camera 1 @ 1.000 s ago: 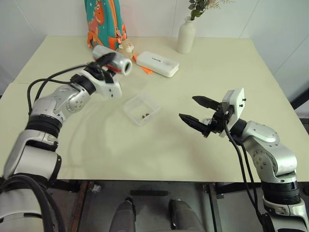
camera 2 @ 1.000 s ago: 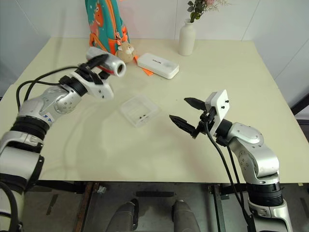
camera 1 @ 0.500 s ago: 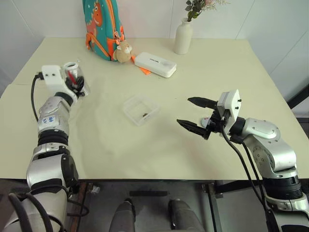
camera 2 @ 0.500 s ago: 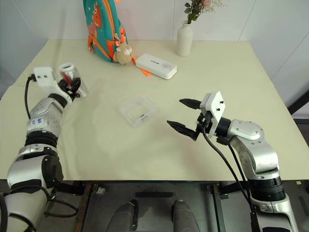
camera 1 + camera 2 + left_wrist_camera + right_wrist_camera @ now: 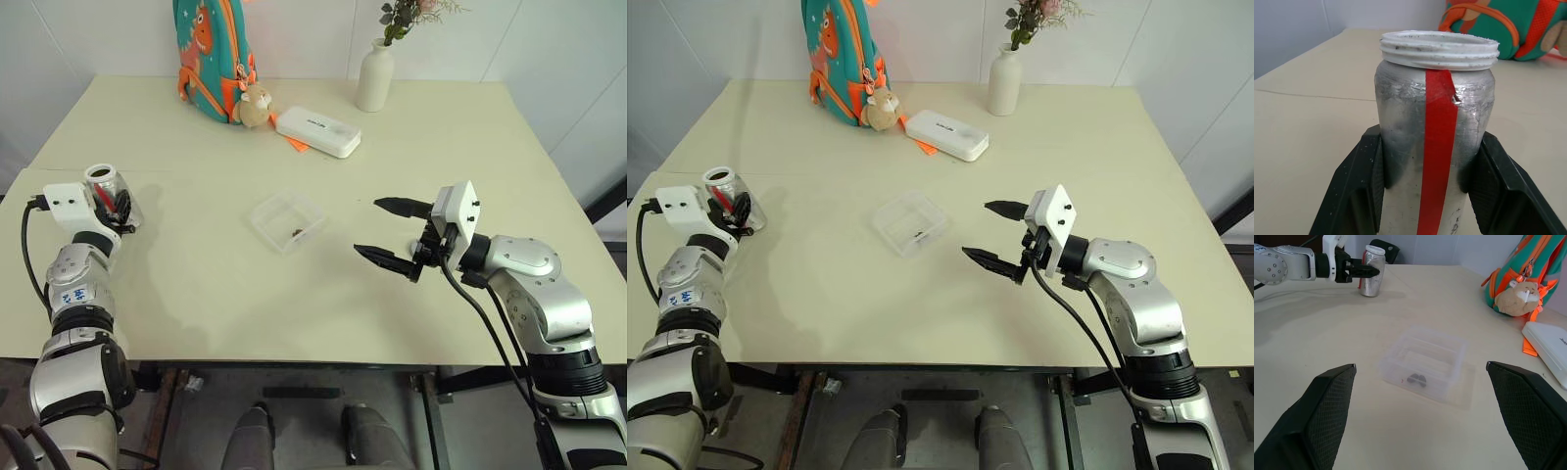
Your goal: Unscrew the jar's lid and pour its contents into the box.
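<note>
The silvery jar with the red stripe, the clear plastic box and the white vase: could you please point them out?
jar (image 5: pixel 1435 147), left wrist view, red stripe
box (image 5: pixel 287 221), left eye view, near wall
vase (image 5: pixel 375 76), left eye view, body

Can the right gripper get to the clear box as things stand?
Probably yes: the right gripper is open and empty, pointing toward the box, with bare table between them.

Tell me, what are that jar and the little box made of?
The jar looks like dull silvery metal or foil-wrapped plastic, wrinkled, with a red tape strip and a white threaded plastic rim. The box seems to be clear thin plastic: the table shows through its walls.
</note>
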`<state>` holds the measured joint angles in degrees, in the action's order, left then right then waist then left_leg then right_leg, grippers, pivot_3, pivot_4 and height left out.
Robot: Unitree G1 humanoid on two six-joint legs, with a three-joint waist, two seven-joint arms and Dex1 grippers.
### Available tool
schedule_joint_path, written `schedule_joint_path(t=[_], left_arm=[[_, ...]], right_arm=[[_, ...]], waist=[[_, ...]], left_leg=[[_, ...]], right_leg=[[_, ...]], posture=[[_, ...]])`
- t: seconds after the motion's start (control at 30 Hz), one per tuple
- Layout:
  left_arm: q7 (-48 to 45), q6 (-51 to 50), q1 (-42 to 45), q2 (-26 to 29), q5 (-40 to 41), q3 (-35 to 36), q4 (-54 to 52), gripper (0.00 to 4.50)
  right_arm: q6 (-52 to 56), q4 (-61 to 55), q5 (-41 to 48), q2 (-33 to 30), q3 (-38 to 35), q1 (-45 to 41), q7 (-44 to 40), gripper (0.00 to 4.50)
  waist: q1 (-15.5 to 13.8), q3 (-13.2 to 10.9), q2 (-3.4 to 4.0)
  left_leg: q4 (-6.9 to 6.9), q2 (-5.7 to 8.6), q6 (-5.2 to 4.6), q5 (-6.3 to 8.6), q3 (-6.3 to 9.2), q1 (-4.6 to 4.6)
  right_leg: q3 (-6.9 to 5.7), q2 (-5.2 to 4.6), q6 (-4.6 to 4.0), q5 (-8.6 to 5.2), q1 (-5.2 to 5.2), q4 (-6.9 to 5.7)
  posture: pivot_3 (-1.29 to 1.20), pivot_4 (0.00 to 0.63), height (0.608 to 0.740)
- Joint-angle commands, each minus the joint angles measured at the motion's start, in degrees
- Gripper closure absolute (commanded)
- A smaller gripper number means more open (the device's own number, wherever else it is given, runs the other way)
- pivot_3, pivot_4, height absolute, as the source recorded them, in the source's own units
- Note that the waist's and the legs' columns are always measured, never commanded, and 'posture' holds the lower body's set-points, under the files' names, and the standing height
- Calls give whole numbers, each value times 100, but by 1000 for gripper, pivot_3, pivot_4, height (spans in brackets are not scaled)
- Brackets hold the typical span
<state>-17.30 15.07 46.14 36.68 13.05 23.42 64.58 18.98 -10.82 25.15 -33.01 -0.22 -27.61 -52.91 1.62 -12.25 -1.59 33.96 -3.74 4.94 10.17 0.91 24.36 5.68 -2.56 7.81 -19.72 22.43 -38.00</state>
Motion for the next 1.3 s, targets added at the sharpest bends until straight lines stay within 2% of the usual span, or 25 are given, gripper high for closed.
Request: schedule_joint_path(t=[0.03,0.17,0.2,0.37,0.53,0.73,0.83,1.0,1.03,1.13,1.3], left_arm=[[-62,54,-89,13,15,-3,-96,1326],[-135,30,-151,-7,-20,-88,-294,123],[-142,26,-163,-5,-27,-105,-315,27],[-214,-202,-543,13,78,-100,-920,27],[-135,-648,-1219,-14,177,-30,-1962,27],[247,-1686,-2594,39,214,196,-3931,27],[138,-2177,-3358,181,213,326,-4807,27],[-982,-1935,-4108,746,262,219,-5917,27],[-1308,-1728,-4093,833,343,162,-6072,27],[-2242,-1401,-3939,900,820,17,-6430,27],[-3742,-1567,-3623,1188,1492,-427,-6925,27]], right_arm=[[-36,-154,79,12,-76,-57,2,0],[-52,-81,64,52,-79,-132,43,0],[-53,-79,63,60,-75,-137,46,0],[10,-272,110,161,-18,31,92,0],[-9,-261,103,228,9,33,78,0],[-32,-215,138,235,17,44,-33,0],[-20,-240,172,206,-9,105,-96,0],[-97,-306,241,-9,-165,288,-318,0],[-160,-290,224,-65,-203,317,-372,0],[-304,-206,181,-212,-298,376,-472,0],[-188,-210,303,-583,-516,554,-648,0]], waist=[[4,0,0],[3,0,0],[0,0,0],[15,0,0],[15,0,0],[28,1,-2],[35,2,-3],[9,4,-12],[-12,5,-14],[-15,5,-14],[42,7,-17]], left_leg=[[0,0,0,0,0,0],[-1,0,0,0,0,0],[-1,-1,0,0,1,1],[-3,-1,-1,0,0,0],[-6,-4,-1,0,-1,0],[-5,-6,-1,1,-3,-2],[-7,-7,-2,1,-5,-4],[-22,-8,-1,3,-10,-12],[-23,-8,-1,3,-10,-12],[-27,-8,-3,3,-21,-12],[-49,-11,-30,-1,-69,-14]], right_leg=[[0,0,0,1,0,1],[0,0,1,1,1,2],[0,1,1,1,1,2],[1,1,0,2,1,4],[2,1,0,1,2,4],[5,1,-4,4,2,5],[7,1,-5,4,2,5],[10,0,-20,7,2,16],[10,0,-30,6,3,20],[8,-10,-129,-25,-9,58],[43,-13,-121,9,-3,102]], posture=[[0,150,740],[0,150,740],[0,150,740],[0,150,740],[0,150,740],[0,150,740],[0,150,740],[0,150,740],[0,150,740],[0,150,740],[0,150,740]])
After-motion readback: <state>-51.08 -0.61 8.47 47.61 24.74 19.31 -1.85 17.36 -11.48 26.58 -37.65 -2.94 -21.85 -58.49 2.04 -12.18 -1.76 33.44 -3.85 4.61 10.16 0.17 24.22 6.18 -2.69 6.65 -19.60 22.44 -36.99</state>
